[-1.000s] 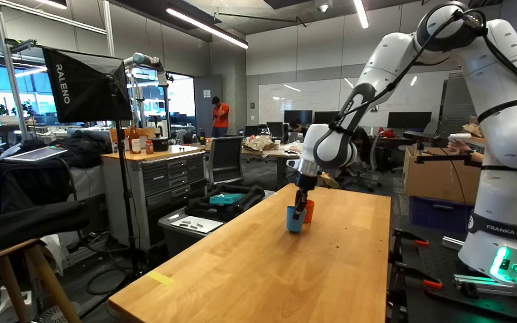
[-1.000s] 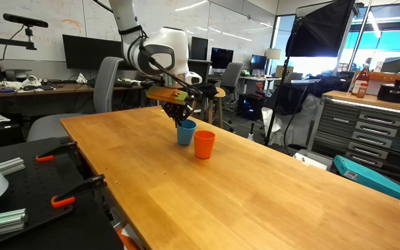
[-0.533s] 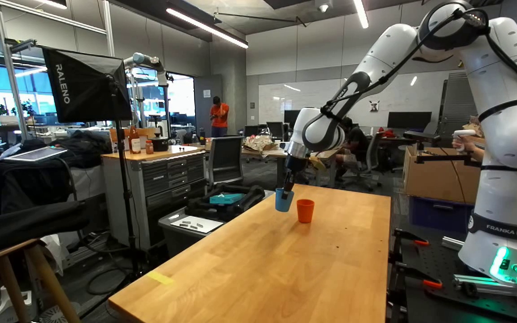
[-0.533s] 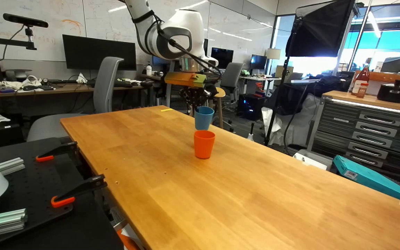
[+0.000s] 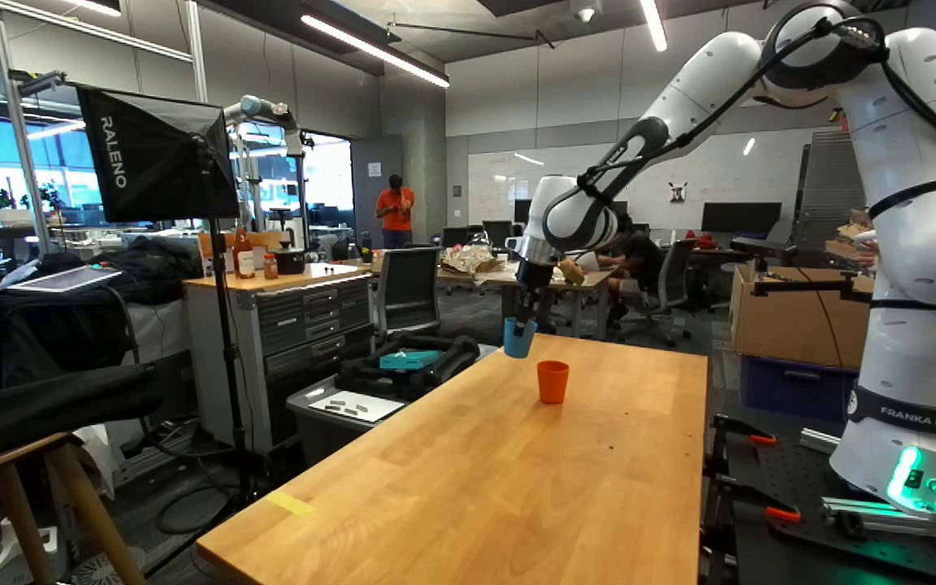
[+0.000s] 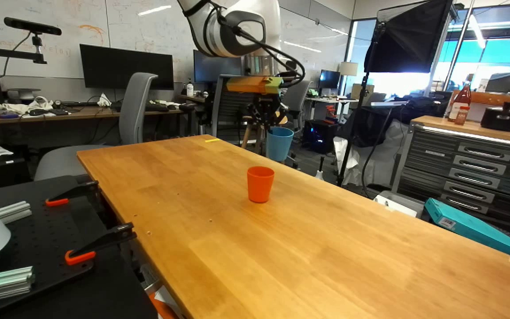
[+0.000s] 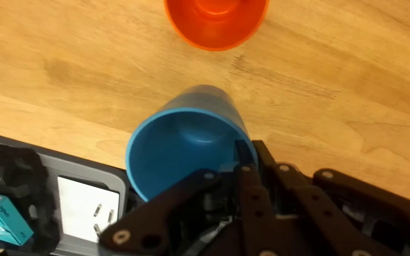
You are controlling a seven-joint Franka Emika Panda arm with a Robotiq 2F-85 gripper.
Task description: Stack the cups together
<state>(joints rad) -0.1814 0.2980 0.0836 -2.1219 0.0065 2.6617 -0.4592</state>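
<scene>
The orange-red cup (image 5: 552, 382) stands upright on the wooden table (image 5: 468, 487); it also shows in an exterior view (image 6: 260, 185) and at the top of the wrist view (image 7: 215, 26). My gripper (image 7: 250, 144) is shut on the rim of the blue cup (image 7: 183, 153), one finger inside and one outside the wall. In both exterior views the gripper (image 5: 525, 318) (image 6: 267, 126) holds the blue cup (image 5: 519, 340) (image 6: 280, 146) in the air, mouth up, higher than the orange-red cup and apart from it, near the table's long edge. Part of the blue cup's rim is hidden behind the gripper.
A grey bin (image 5: 305, 398) with a white sheet and a teal box (image 5: 409, 360) stand beside the table's long edge; they also show at the lower left of the wrist view. Black clamps with orange tips (image 6: 80, 257) sit along the robot-side edge.
My gripper has lifted the blue cup from beside the orange-red cup, up and away toward the table's long edge by the bin. The orange-red cup has not moved.
</scene>
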